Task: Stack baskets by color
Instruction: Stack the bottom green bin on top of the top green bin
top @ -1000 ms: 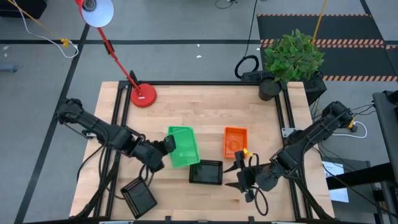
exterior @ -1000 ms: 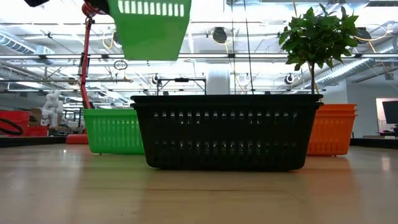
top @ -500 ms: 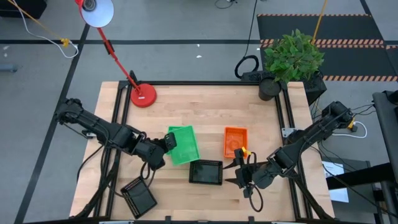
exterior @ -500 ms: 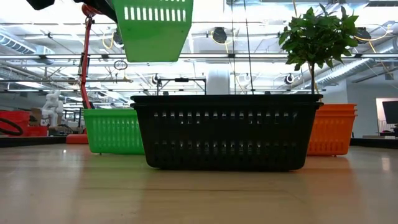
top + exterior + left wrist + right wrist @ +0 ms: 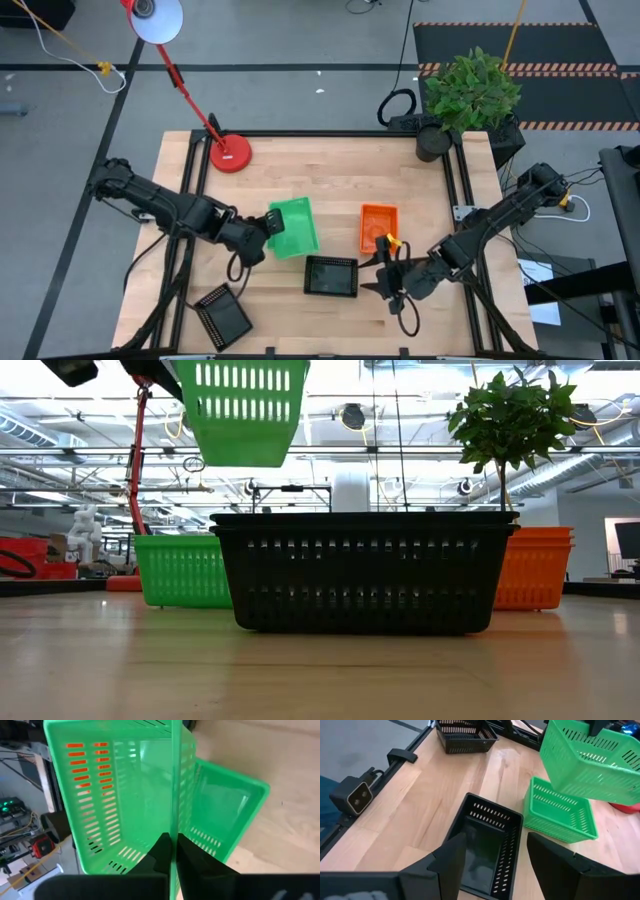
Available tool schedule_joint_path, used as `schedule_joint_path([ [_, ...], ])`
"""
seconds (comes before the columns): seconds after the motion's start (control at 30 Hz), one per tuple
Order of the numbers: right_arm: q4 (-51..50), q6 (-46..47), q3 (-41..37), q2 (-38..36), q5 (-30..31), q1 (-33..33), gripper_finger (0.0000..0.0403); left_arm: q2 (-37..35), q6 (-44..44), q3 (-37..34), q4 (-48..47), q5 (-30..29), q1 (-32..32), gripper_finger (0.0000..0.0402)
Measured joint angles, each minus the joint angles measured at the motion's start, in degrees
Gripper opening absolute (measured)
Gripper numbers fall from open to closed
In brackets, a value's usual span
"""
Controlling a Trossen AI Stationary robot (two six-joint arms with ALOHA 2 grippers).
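Left claw (image 5: 172, 851): clamped on the rim wall of a green basket (image 5: 292, 226), one finger inside the wall, one outside; basket carried clear of the worktop (image 5: 290, 165), tilted.
Carried basket, position: above and overlapping the green stack (image 5: 560, 811) resting on the worktop; from the low view it hangs well above that stack, not yet nested.
Green stack: sits left of the middle of the worktop; whether it is one basket or two nested, I cannot tell.
Right claw (image 5: 385, 277): fingers spread wide, holding nothing; hovers just beside the near black basket (image 5: 331, 276), fingers pointing toward it.
Second black basket (image 5: 222, 315): front left corner of the worktop, well apart from the first.
Orange stack (image 5: 377, 228): right of the green, standing nested; the low view shows layered rims.
Step in hand (judgement): nest the carried green basket into the green stack.
How to do it well: level the basket first, since it hangs tilted; square its long sides with the stack below; lower straight until the rims meet; release only once seated. A skewed descent risks catching a corner on the lower rim and pushing the stack.
Beyond the work area: red lamp base (image 5: 230, 154) and potted plant (image 5: 468, 92) at the far edge, out of the way.
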Motion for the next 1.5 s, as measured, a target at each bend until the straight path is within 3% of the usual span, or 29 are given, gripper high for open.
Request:
schedule_joint_path([
  [0.57, 0.4, 2.1, 0.0, 0.0, 0.0, -0.7, 0.0205, -0.5, 6.2, -9.1, 0.2, -1.1, 2.3, 0.0009],
  [0.93, 5.2, 6.6, 0.0, 0.0, 0.1, -0.7, 0.0205, -5.7, 16.7, -9.0, -2.0, 1.4, 4.5, 0.0012],
  [1.5, 8.5, 8.4, 0.0, 0.0, 0.2, -0.7, 0.0205, -7.1, 22.7, -9.4, 2.5, 3.7, 6.1, 0.0007],
])
